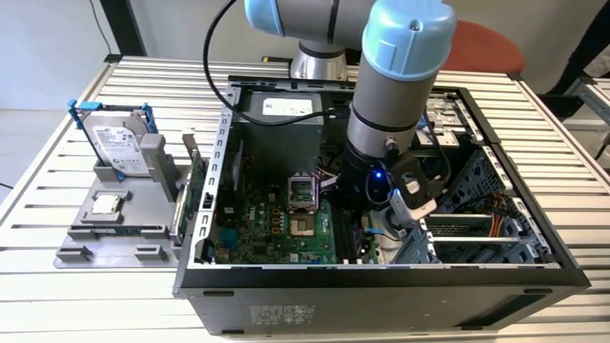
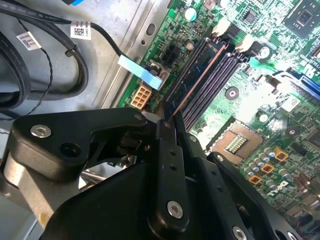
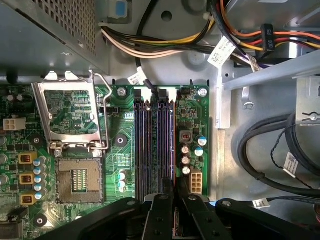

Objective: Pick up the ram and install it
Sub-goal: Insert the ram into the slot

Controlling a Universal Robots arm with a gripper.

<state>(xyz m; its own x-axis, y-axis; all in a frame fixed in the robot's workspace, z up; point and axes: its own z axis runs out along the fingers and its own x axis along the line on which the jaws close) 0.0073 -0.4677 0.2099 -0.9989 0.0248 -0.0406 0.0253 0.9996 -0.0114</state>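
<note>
The ram [image 2: 196,84] is a thin dark strip seen edge-on with a coppery rim. It stands upright in the outermost of the black memory slots [image 2: 216,80] on the green motherboard, beside the board's edge. My gripper [image 2: 166,122] is shut on the strip's near end, its black fingers pressed to either side. In the first wrist view the ram [image 3: 174,150] runs as a thin line along the slots [image 3: 150,145], and the gripper [image 3: 175,196] straddles its end. In the exterior view the gripper [image 1: 379,227] reaches deep into the open computer case [image 1: 205,214].
The open CPU socket [image 3: 75,182] lies beside the slots. Black cables [image 3: 260,160] and a wire bundle [image 3: 165,47] cross the case floor, and drive bays [image 1: 476,229] are close to the arm. Outside the case stand a hard drive in a blue frame [image 1: 119,146] and a green expansion card [image 1: 196,186].
</note>
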